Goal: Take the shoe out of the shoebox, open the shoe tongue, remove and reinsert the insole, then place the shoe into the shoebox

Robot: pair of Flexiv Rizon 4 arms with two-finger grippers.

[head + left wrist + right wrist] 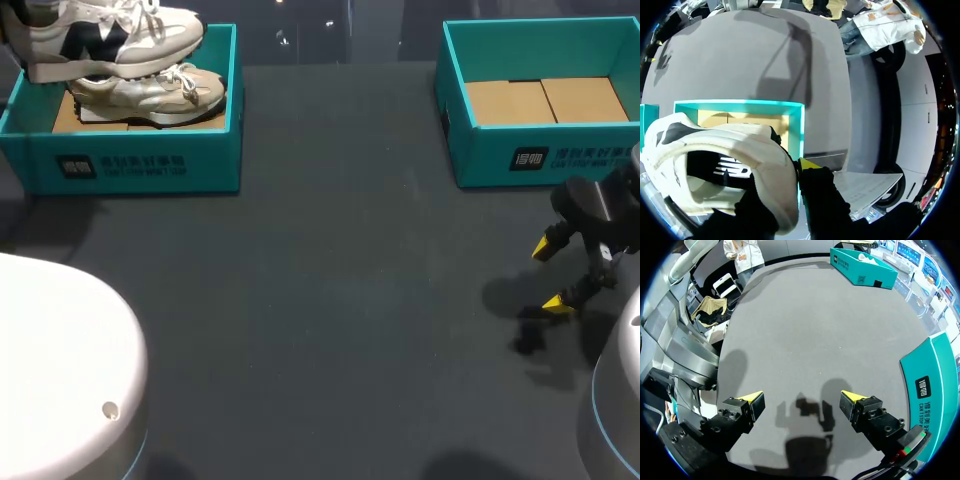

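Lifting the white sneaker (110, 35) out: left gripper (790, 174) clamps its collar, and the sneaker hangs over the teal shoebox (140, 165). Right gripper (550, 275) is spread wide, empty. Next: set it on the table (320, 300), open the tongue.

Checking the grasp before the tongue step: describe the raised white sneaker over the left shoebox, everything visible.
The white lace-up sneaker with dark side panels looks leather-like, with white laces and a thick pale sole. It hangs roughly level over the left teal cardboard shoebox, toe toward the table's middle, above a second pale sneaker lying inside. The left gripper is shut on its collar wall.
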